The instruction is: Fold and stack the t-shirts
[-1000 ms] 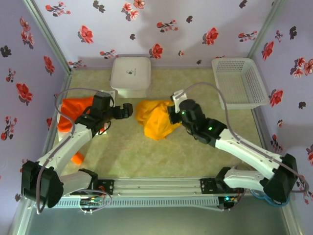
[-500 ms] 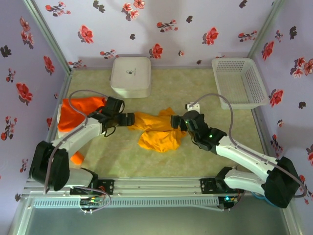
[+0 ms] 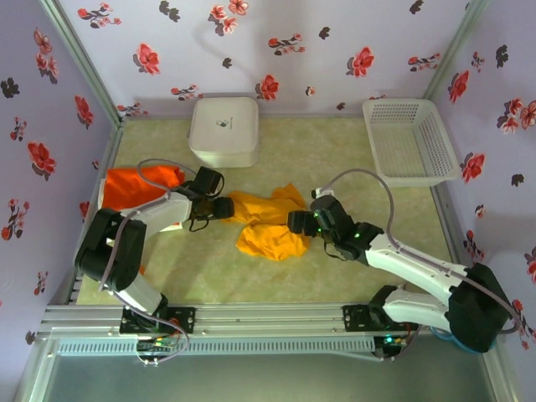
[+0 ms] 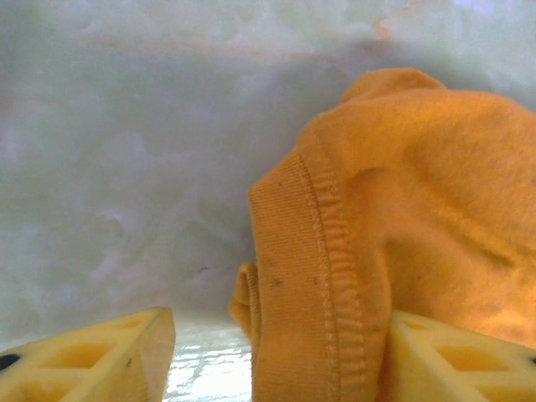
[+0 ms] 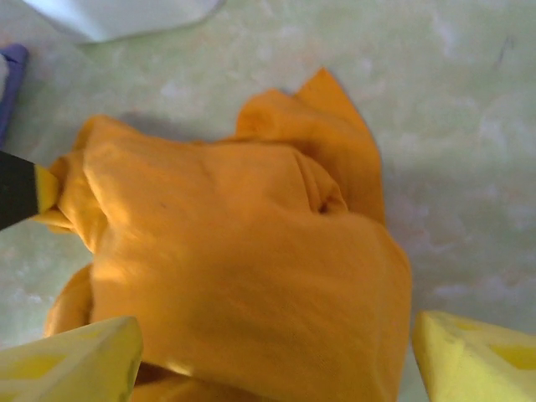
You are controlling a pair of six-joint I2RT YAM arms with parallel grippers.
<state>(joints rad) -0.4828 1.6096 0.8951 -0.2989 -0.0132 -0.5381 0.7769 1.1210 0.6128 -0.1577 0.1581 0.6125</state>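
Observation:
A mustard yellow-orange t-shirt (image 3: 266, 224) lies crumpled mid-table. My left gripper (image 3: 223, 207) is low at its left edge. In the left wrist view the ribbed hem (image 4: 322, 276) stands between the jaws (image 4: 276, 373), touching the right finger (image 4: 461, 360), with a gap beside the left finger (image 4: 92, 360). My right gripper (image 3: 298, 223) is at the shirt's right side, open, and its wide-set fingertips (image 5: 67, 364) straddle a mound of the cloth (image 5: 243, 276). A red-orange t-shirt (image 3: 138, 183) lies bunched at the left wall.
A white rounded-square box (image 3: 224, 130) stands at the back, just beyond the left arm. A white lattice basket (image 3: 410, 141) sits at the back right. The left gripper's dark finger (image 5: 21, 194) shows at the left edge of the right wrist view.
The right gripper held the mustard shirt up, let it drop in a heap and opened. The left gripper moved down to the shirt's left edge and its jaws narrowed.

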